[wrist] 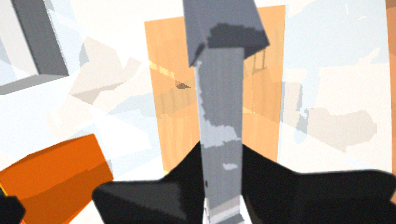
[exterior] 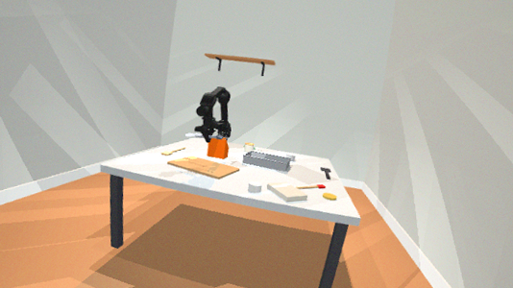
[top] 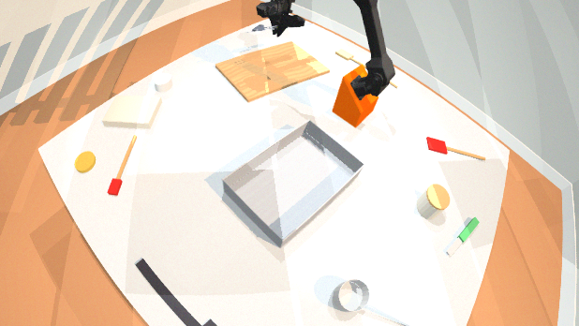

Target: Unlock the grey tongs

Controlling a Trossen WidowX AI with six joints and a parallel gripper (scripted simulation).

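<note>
My gripper (top: 282, 27) (exterior: 207, 134) (wrist: 216, 142) is shut on the grey tongs (top: 259, 28) (exterior: 193, 135) (wrist: 222, 107) and holds them above the table, past the wooden board's far side in the top view. The tongs lie roughly level in the exterior view. In the wrist view one long arm runs up from between the black fingers to a wider grey end. Whether they are locked is not visible. The wooden board (top: 253, 89) (exterior: 221, 171) (wrist: 167, 120) lies flat with nothing on it. The roasting tin (top: 253, 213) (exterior: 266, 163) (wrist: 42, 37) is empty.
An orange block (top: 348, 103) (exterior: 217, 149) (wrist: 65, 187) stands by the arm, between board and tin. A wooden spatula (top: 345, 54) lies behind it. A white cup (top: 163, 84) and a cream slab (top: 132, 111) lie left of the board. A lidded jar (top: 428, 206) stands right.
</note>
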